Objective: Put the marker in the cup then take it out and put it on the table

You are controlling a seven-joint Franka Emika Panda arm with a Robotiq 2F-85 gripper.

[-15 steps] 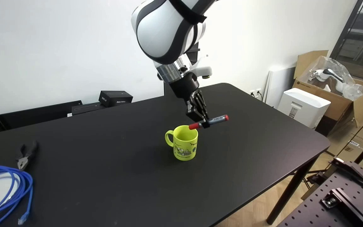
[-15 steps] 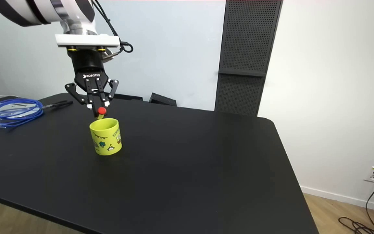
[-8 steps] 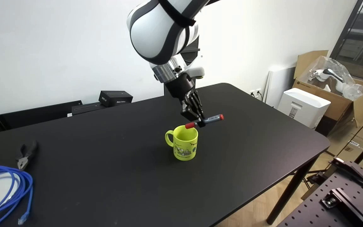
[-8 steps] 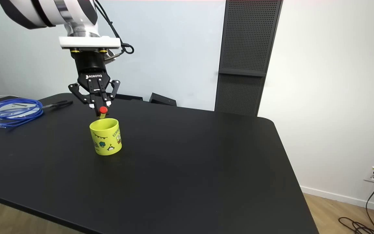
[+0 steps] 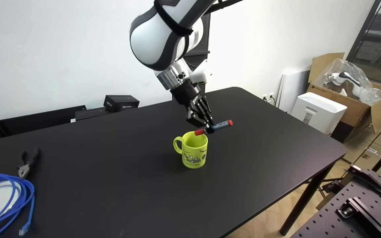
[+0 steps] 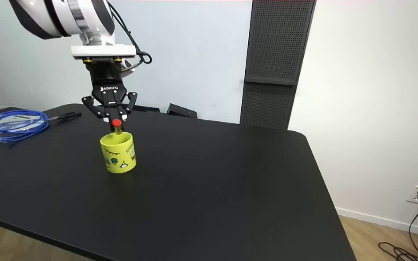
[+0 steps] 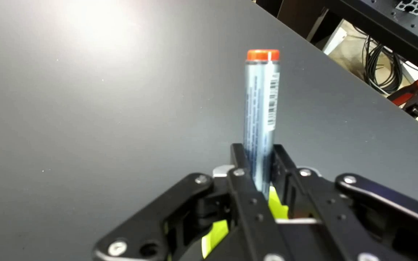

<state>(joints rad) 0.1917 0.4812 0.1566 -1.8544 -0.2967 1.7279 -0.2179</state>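
Note:
The marker (image 5: 222,125) has a grey body and red ends. My gripper (image 5: 211,129) is shut on it near its middle; in the wrist view the fingers (image 7: 258,156) press on both sides of the body (image 7: 261,98). The marker is held slightly tilted from horizontal. One red end overlaps the rim of the yellow-green cup (image 5: 193,155) in an exterior view; the other red end (image 6: 117,123) points at the camera, above the far rim of the cup (image 6: 120,159). The cup stands upright on the black table (image 5: 127,191). In the wrist view only slivers of the cup (image 7: 216,233) show behind the fingers.
A coiled blue cable (image 5: 25,195) and pliers (image 5: 26,163) lie at one end of the table. Black boxes (image 5: 121,103) stand at the back edge by the wall. A perforated workbench (image 5: 352,215) and cardboard box (image 5: 352,102) are beyond the table.
In an exterior view my gripper and the marker have moved left, bringing the red end further over the cup's rim. The gripper has also come slightly lower. The cup has not moved.

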